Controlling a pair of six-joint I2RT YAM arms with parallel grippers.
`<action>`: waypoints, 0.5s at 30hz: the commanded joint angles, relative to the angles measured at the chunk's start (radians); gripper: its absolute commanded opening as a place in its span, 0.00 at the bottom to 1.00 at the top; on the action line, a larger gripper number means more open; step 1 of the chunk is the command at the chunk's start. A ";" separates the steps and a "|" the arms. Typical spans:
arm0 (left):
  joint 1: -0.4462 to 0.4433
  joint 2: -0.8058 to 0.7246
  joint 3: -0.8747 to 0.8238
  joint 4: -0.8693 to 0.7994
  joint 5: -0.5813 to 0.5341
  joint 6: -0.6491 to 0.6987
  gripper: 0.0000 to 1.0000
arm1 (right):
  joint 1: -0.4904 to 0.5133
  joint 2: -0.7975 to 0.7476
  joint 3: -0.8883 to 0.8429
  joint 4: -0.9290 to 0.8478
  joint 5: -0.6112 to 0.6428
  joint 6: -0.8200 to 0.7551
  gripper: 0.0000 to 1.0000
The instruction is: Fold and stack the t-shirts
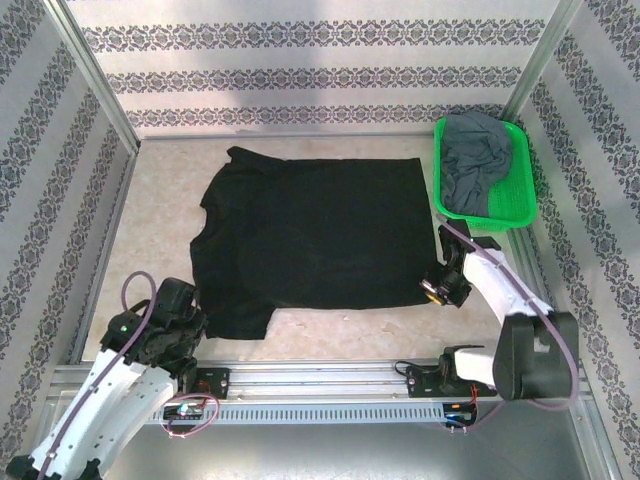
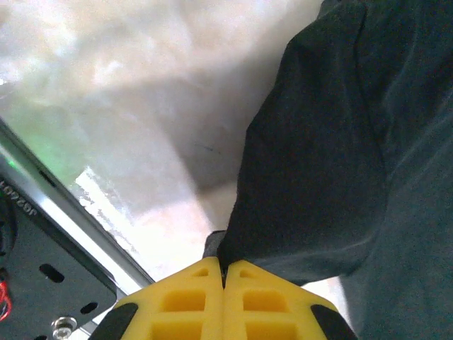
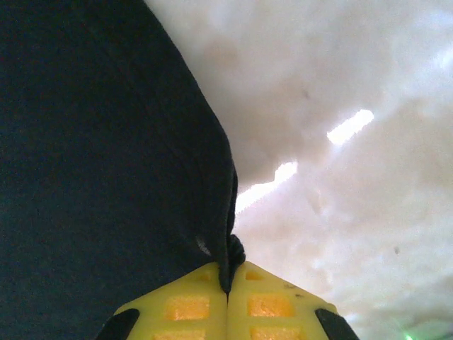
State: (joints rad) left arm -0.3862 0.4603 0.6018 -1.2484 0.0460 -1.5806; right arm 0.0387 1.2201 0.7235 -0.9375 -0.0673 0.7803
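Pinching black t-shirt (image 1: 310, 235) — left hand (image 2: 224, 269): sleeve | right hand (image 3: 228, 281): hem corner | pinched edge hidden

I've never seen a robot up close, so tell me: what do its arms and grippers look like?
Both the left arm and right arm have white shells with black joints and wrists. A purplish cable loops along each, and a small green light glows on the left one. The left gripper and right gripper each have two bright yellow fingers moulded with square pockets.
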 commanded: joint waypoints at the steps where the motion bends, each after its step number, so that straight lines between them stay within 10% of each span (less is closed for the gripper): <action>1: -0.008 -0.029 0.015 -0.264 -0.033 -0.099 0.00 | 0.036 -0.102 -0.037 -0.164 0.022 0.061 0.00; 15: -0.001 0.415 0.262 0.315 -0.151 0.275 0.00 | 0.049 -0.071 0.041 -0.112 -0.003 0.113 0.00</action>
State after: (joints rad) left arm -0.3862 0.8047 0.7700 -1.1034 -0.0242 -1.4441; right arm 0.1001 1.1191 0.7052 -1.0760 -0.0689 0.8696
